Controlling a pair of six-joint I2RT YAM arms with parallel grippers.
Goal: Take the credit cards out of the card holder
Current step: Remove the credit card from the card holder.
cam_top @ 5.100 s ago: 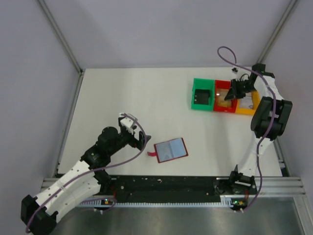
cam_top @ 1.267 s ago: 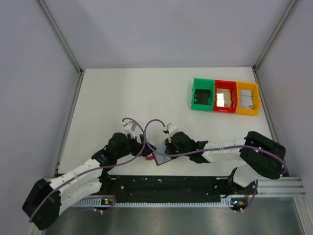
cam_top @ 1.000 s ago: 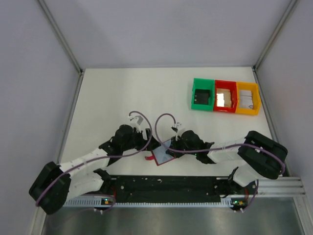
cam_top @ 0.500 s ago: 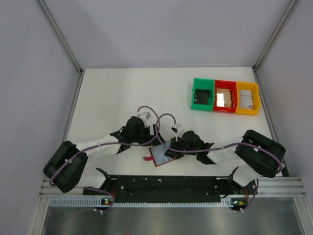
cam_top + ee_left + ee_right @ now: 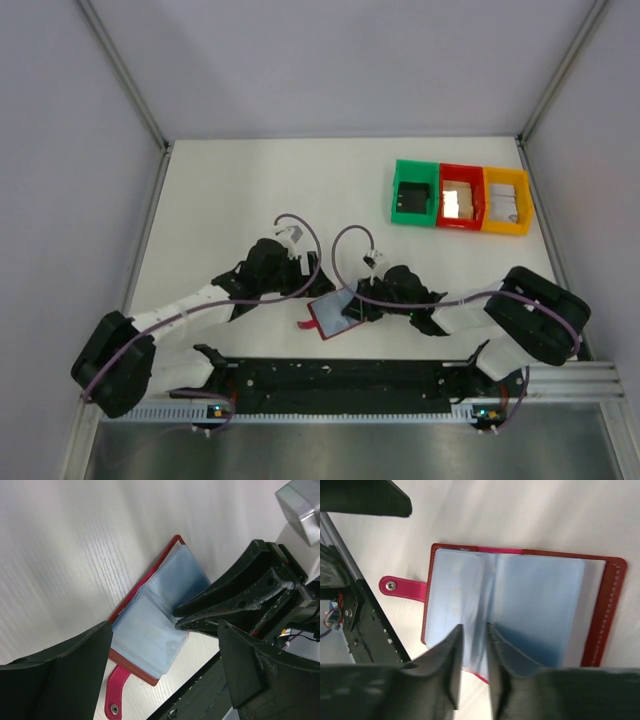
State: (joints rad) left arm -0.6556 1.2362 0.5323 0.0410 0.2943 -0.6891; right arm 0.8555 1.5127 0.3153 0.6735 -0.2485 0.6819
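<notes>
on the table (image 5: pixel 250 190), the left gripper (image 5: pixel 304 284) hung spread wide at 10 o'clock of the card holder (image 5: pixel 333 318). the right gripper (image 5: pixel 353 310), reaching from 3 o'clock, had its fingers nearly together astride a pale blue leaf (image 5: pixel 470 595); i could not tell whether it gripped. the card holder lay open near the table's 6 o'clock edge.

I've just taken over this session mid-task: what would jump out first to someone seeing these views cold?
The open red card holder lies low and central in the top view, with the right gripper pinched around one of its pale blue sleeves. The left gripper hovers wide open just to its left. At the far right, a green bin, red bin and yellow bin stand in a row.
</notes>
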